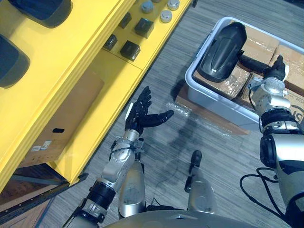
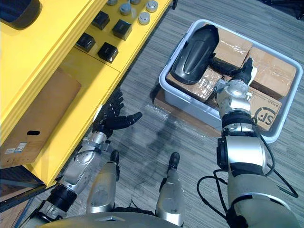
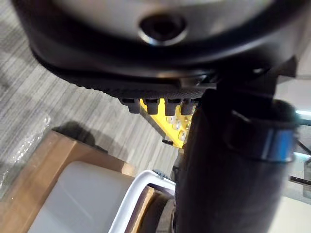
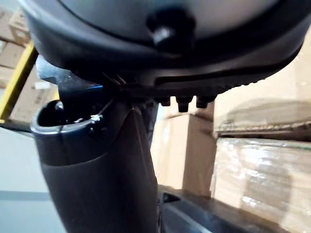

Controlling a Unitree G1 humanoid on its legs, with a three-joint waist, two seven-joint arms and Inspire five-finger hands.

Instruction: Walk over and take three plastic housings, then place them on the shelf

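Housing (image 1: 222, 45) in the tub's (image 1: 216, 105) shelf-side corner awaits you; two others (image 1: 40, 9) seem already on the shelf (image 1: 71, 61). Your left hand (image 1: 142, 111) is spread open; whether your right hand (image 1: 277, 68) is gripping, I cannot tell.

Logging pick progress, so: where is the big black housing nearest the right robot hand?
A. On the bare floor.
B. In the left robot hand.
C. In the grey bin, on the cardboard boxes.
C: the black housing lies in the grey bin atop the cardboard boxes; the left robot hand is open and empty.
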